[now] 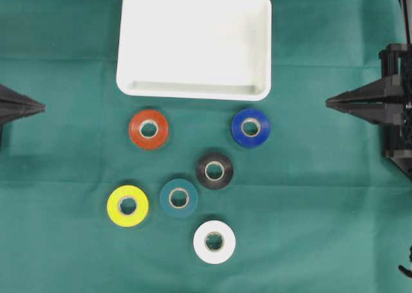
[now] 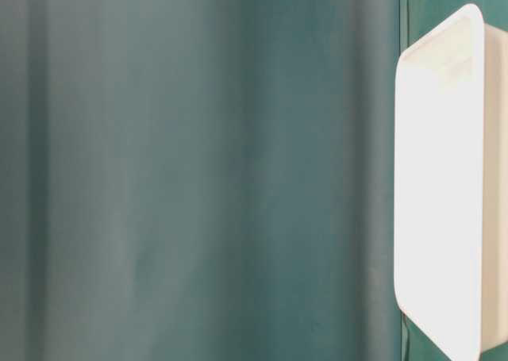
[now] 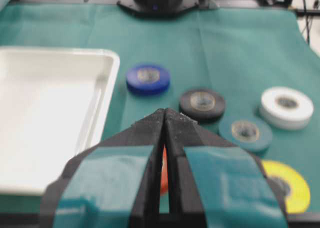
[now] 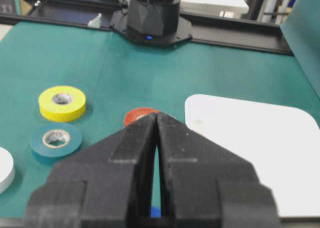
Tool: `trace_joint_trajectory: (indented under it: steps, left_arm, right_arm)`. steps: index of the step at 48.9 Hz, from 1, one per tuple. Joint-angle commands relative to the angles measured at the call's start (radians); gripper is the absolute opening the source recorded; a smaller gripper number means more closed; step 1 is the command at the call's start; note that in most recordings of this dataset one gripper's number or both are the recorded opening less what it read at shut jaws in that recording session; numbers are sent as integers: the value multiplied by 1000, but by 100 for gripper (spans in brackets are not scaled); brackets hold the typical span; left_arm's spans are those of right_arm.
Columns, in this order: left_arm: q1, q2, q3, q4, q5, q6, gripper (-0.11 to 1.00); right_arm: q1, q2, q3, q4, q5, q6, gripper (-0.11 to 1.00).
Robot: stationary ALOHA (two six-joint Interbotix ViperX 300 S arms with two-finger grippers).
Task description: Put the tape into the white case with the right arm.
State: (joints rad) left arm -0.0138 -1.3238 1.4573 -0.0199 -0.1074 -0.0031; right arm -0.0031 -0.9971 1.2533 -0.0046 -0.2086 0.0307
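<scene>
The white case (image 1: 193, 42) lies empty at the back middle of the green cloth, its rim also showing at the right of the table-level view (image 2: 401, 178). Several tape rolls lie in front of it: orange (image 1: 149, 129), blue (image 1: 250, 127), black (image 1: 214, 170), teal (image 1: 178, 198), yellow (image 1: 127, 205) and white (image 1: 214, 241). My right gripper (image 1: 329, 102) rests at the right edge, shut and empty, its tips touching in the right wrist view (image 4: 156, 114). At the left edge, my left gripper (image 1: 41, 105) is shut with nothing in it, tips together (image 3: 164, 110).
Both grippers point inward at the height of the case's front rim, well apart from the rolls. A black arm base (image 4: 152, 17) stands at the far table edge in the right wrist view. Green cloth covers the whole table.
</scene>
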Motion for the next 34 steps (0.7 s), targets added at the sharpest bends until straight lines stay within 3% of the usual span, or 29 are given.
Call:
trace_joint_trajectory:
  steps: [1,6,12,23,34]
  left_arm:
    - [-3,-18,-5,-2,32,-3,1]
    - [-3,-35,-2,-2,64,-3,1]
    - [-3,-37,9,-2,87,-3,1]
    - [-3,-35,12,-2,89,-3,1]
    - [-3,-37,21,-2,89,-3,1]
  right_arm:
    - [2,9,-9,-2,-9,2,-9]
    - [2,6,0,-17,-9,0,-7]
    - [2,8,11,-32,-11,0,8]
    - [2,9,14,-37,-5,0,64]
    - [32,18,31,-63,-2,0,64]
